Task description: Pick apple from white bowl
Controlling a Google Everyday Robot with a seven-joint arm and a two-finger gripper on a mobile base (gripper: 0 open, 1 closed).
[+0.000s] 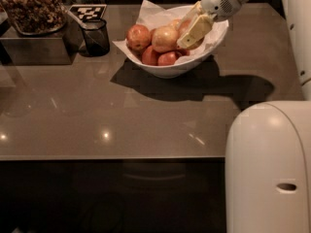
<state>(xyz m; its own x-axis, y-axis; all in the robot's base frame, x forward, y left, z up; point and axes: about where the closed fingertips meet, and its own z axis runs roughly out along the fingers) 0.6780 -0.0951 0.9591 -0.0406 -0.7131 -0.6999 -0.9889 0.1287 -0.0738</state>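
Camera view: near finger (195, 29) is seen as a broad pale pad slanting down and left into the bowl. A thinner second finger is seen above and behind it. A gap is held between the two, but the gripper is read as shut, not spread.

- Gripper (182, 32) is placed over the right half of the white bowl (170, 72), entered from the upper right, wrist above the far right rim.
- Red-orange surface of the apple (180, 25) is seen in the gap, at the right rear of the pile. Part of it is hidden by the near pad. Contact cannot be told.
- Key relation: the apple lies between the fingers and slightly down-left of the tips, along the line in which they point. No long axis is offered by a round fruit, so any squeeze across it is judged workable.
- A paler apple (165, 38) is noted just left of the near pad, close enough to be nudged.
- Crumpled paper (146, 13) lines the bowl, which rests on the brown table (97, 110).
- A dark cup (95, 35) is noted well apart, to the left.
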